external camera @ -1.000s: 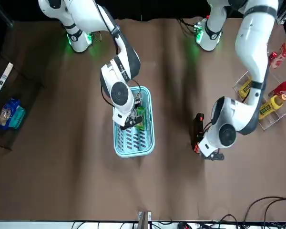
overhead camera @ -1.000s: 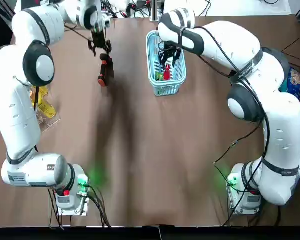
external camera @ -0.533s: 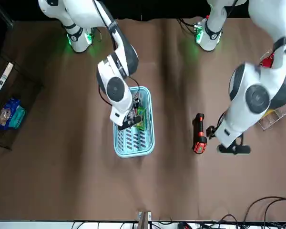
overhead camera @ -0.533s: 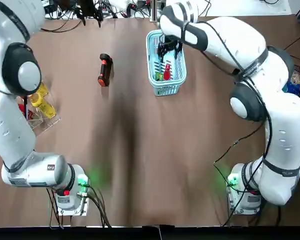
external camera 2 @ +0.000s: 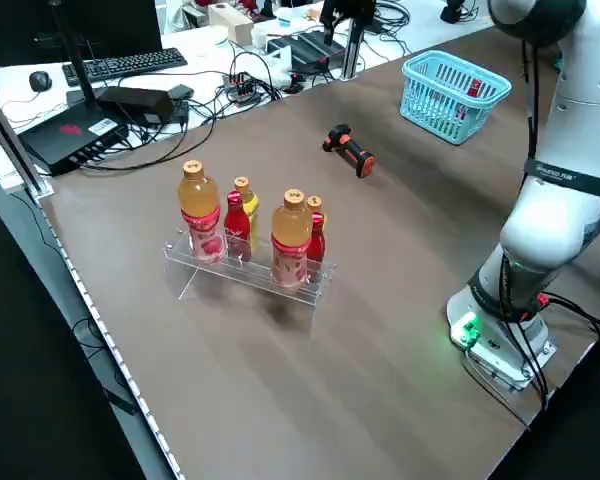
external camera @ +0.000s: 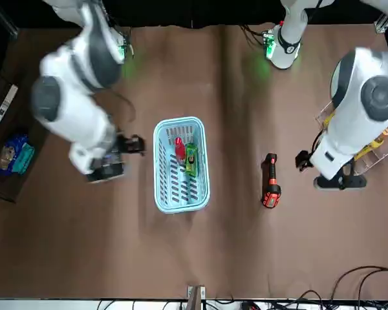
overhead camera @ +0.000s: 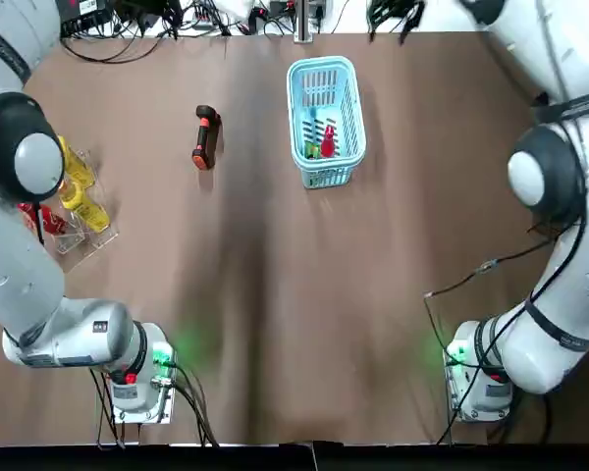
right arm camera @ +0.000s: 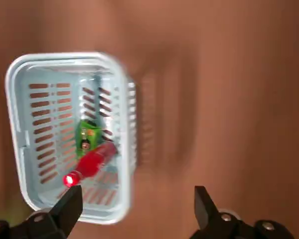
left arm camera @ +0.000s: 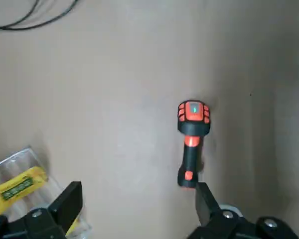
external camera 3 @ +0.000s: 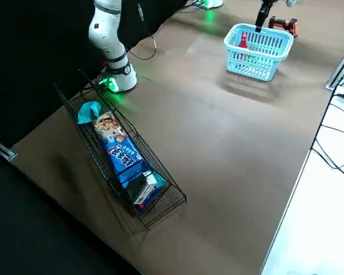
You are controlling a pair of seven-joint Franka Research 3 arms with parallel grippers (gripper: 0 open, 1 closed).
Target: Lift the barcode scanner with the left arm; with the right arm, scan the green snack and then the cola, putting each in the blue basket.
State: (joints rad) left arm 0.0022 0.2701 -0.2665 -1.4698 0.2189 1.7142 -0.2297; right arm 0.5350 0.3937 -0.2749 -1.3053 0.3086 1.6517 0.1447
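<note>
Grippers both spread wide, clamped on nothing: left gripper (left arm camera: pixel 138 206) high over the table (overhead camera: pixel 275 294), between the barcode scanner (left arm camera: pixel 191 142) and the clear bottle rack (external camera 2: pixel 245 275) at the left edge; right gripper (right arm camera: pixel 137 209) high on the right side of the blue basket (overhead camera: pixel 321 67). Barcode scanner flat on its side toward the far edge, left of the basket and well apart from it. Green snack (overhead camera: pixel 312 149) and cola (overhead camera: pixel 328 135) both inside the basket, touching, the cola lying on its side. Seems finished apart from parking the arms. Main hazard: a low sweep of the left arm toward the left edge, enough to topple the bottles or shove the scanner. Likewise on the right: clipping the basket's rim on a dip, and dragging so light a basket toward the far edge, perhaps spilling both items
</note>
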